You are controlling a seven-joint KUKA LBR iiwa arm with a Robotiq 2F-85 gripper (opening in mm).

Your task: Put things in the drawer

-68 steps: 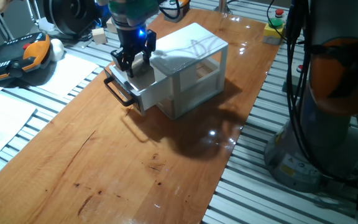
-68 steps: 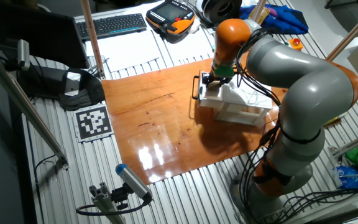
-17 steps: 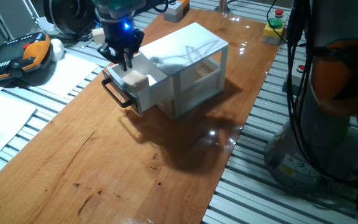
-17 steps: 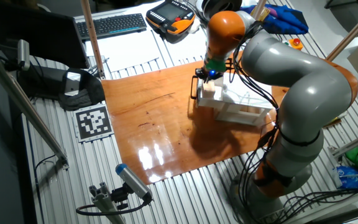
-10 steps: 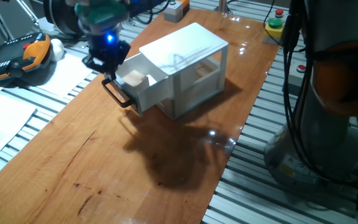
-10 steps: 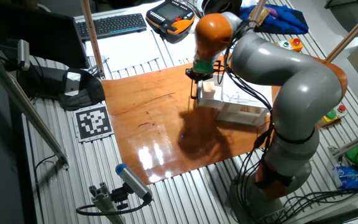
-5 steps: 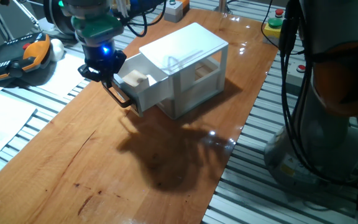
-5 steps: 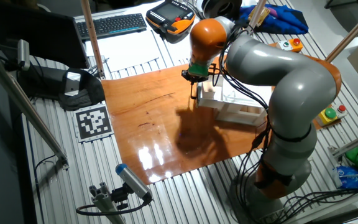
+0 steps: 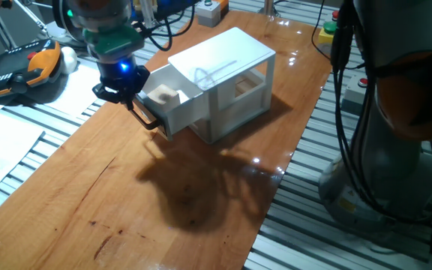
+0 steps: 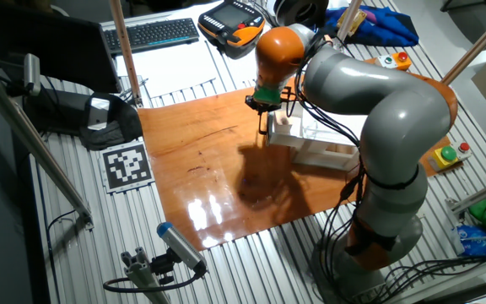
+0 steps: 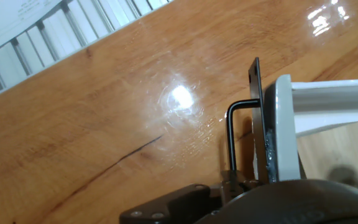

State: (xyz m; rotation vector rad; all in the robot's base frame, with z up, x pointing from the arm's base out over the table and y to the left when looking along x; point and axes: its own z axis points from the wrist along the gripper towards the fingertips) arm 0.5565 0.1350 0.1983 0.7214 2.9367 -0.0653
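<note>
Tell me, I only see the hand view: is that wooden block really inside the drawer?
Observer: Yes. One fixed view shows the cube lying inside the drawer, with nothing holding it.
Operator: Is the drawer shut?
Observer: No, it is pulled out of the white cabinet.
Operator: Where is the gripper?
Observer: The gripper hangs just beyond the drawer's front, above the black handle. It is closed.
</note>
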